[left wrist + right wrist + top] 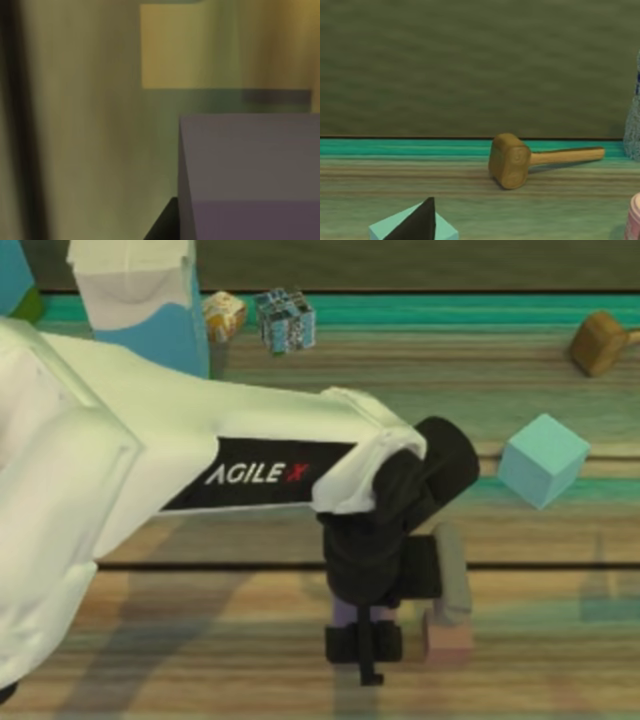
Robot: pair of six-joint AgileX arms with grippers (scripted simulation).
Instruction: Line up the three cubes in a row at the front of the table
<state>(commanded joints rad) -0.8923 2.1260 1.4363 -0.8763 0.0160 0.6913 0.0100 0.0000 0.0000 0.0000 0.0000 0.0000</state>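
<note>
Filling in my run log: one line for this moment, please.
left gripper: front centre, at lilac cube | pink cube: beside it | cyan cube: right, unplaced

Reads "AGILEX" in white capitals with a red X, on a black panel along the left arm [200, 470], up the arm from the left gripper [365, 640]. No other legible text, label or number anywhere.

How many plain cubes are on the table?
3. The large light cyan cube sits at the right, the small pink-brown cube at the front, and the pale lilac cube beside it, under the left gripper.
</note>
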